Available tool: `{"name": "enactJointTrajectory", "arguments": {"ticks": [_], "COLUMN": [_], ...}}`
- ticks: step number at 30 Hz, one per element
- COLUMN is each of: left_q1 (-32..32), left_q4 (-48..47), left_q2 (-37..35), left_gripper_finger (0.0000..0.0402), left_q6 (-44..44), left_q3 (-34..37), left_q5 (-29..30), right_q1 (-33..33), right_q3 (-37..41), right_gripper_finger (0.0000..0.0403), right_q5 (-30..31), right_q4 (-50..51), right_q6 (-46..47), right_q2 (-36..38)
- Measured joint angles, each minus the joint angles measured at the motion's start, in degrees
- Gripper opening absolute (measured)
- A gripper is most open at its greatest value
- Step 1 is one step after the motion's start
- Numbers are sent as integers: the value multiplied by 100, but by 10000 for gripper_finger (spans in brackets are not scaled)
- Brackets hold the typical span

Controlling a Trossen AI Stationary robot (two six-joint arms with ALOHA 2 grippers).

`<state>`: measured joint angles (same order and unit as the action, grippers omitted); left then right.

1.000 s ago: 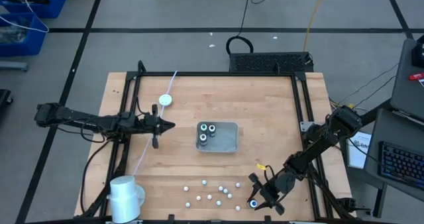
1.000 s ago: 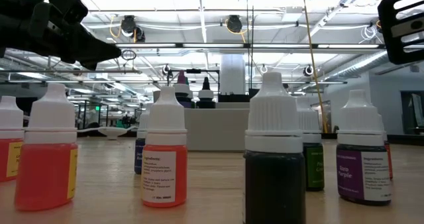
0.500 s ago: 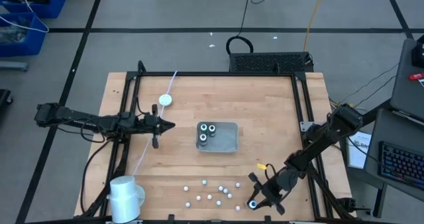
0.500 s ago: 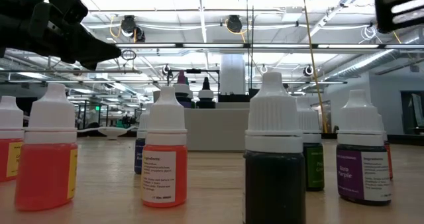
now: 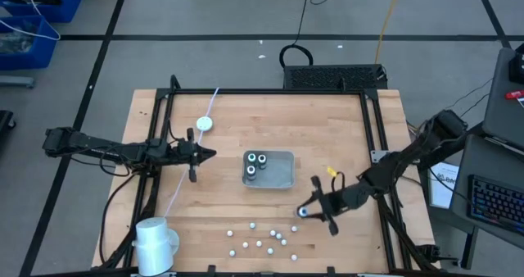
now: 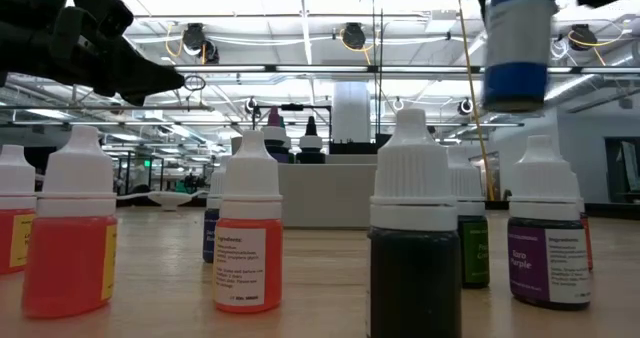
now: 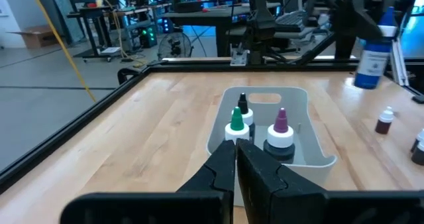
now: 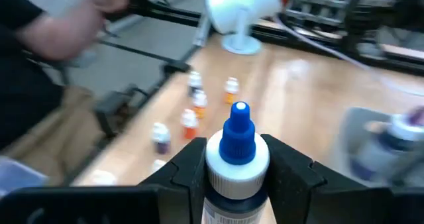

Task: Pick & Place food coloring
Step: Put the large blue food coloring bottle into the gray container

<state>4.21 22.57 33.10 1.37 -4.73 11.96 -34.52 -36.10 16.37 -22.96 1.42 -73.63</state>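
The grey tray point(image 5: 282, 177) sits mid-table with three food coloring bottles point(image 5: 256, 163) standing in it; the left wrist view shows their green, black and purple tips point(image 7: 236, 120). A fourth bottle point(image 8: 238, 144), blue-capped with a white collar, is in my right gripper point(image 5: 304, 212), which is shut on it just near-right of the tray. In the low view this bottle point(image 6: 517, 43) hangs above the table. My left gripper point(image 5: 209, 154) is shut and touches nothing, hovering left of the tray; in its wrist view the fingers point(image 7: 235, 164) point at the tray point(image 7: 311, 134). My right gripper pinches the blue-capped bottle between its two fingers point(image 8: 189, 168) at the white collar point(image 8: 255, 163) just under the cap. It comes at the bottle from the table's right, slanting down. The bottle stays upright, lifted clear, its body point(image 6: 515, 73) hanging below the fingers.
Several loose food coloring bottles point(image 5: 264, 238) stand near the table's near edge, close in the low view point(image 6: 415, 248). A white cup point(image 5: 155, 240) stands at the near-left corner, a white disc with a cord point(image 5: 205, 123) far left. A person's arm point(image 8: 46, 35) shows beyond the table.
My right gripper has risen from the near edge and swung toward the far side and the tray, carrying the blue-capped bottle. The bottle, low by the near edge before, is now lifted clear and shows high in the low view.
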Motion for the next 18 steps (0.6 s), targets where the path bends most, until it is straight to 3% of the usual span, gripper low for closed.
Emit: {"name": "enactJointTrajectory", "arguments": {"ticks": [14, 18], "left_q1": [0, 0], "left_q4": [-7, -6], "left_q2": [0, 0], "left_gripper_finger": [21, 21], "left_q6": [-13, -13], "left_q3": [0, 0], "left_q5": [16, 16], "right_q1": [858, 896], "right_q3": [59, 273], "right_gripper_finger": [111, 110], "right_q5": [15, 416], "right_q4": [1380, 1366], "right_q6": [-74, -37], "right_q2": [977, 1163]}}
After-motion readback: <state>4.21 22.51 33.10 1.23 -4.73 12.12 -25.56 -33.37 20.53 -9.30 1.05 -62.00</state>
